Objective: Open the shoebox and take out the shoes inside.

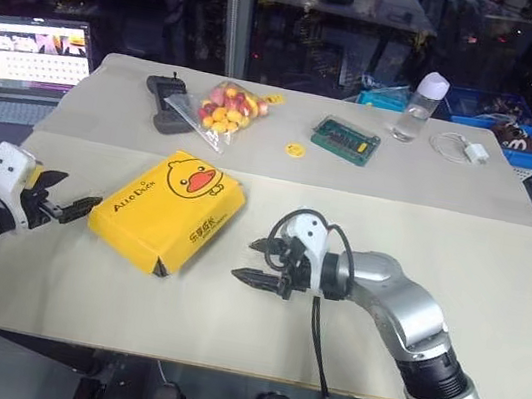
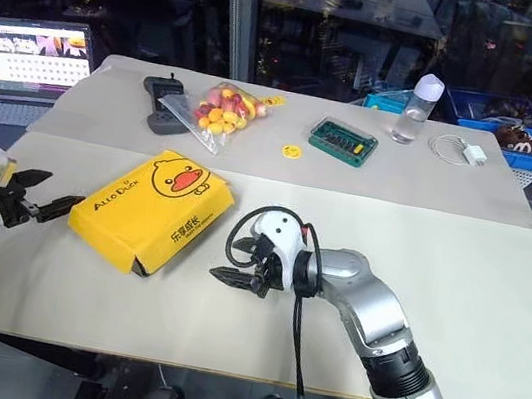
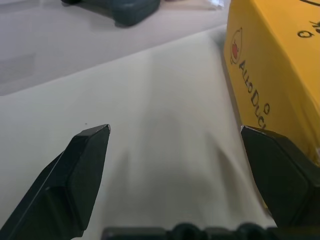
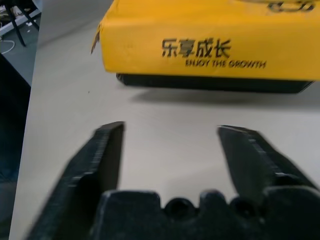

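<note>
The shoebox (image 1: pixel 169 210) lies closed and askew on the near table sheet (image 1: pixel 257 320), its yellow lid (image 2: pixel 157 205) with the duck face uppermost and a dark strip of the base showing under the lid's long edge in the right wrist view. We see the left gripper (image 1: pixel 76 206) at the box's left end, jaws wide apart, one fingertip (image 3: pixel 280 175) just beside the lettered end wall. The right gripper (image 1: pixel 260 261) faces the printed long side from near by, not touching it; its jaws stand apart with nothing between them. The shoes are not visible, presumably inside.

We judge the step in hand to be the approach for lifting the lid. To do it well, we hold the box steady at its left end while the right fingers catch the lower rim of the lid rather than the dark base, then raise it evenly. A grip that pinches lid and base together would likely drag the whole box.
</note>
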